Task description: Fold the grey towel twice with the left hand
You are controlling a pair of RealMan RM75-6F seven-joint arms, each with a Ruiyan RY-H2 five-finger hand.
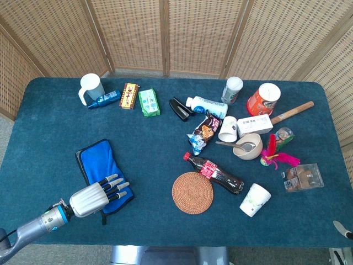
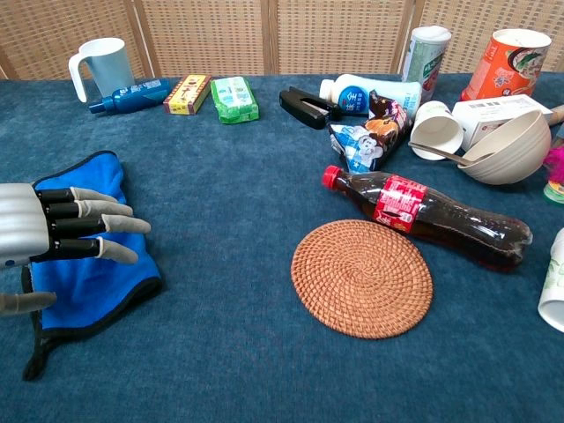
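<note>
Towel near front-left corner of surface, lying folded, blue face up. Left hand over its near end, fingers spread, gripping nothing. Next: pinch an edge for another fold.

Towel's near part under robot hand (fingers spread)

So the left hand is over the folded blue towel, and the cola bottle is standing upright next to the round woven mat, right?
Not quite. The cola bottle is lying on its side, not upright, as the chest view shows plainly. The rest holds: it is next to the round woven mat, and the left hand is over the folded blue towel.
</note>
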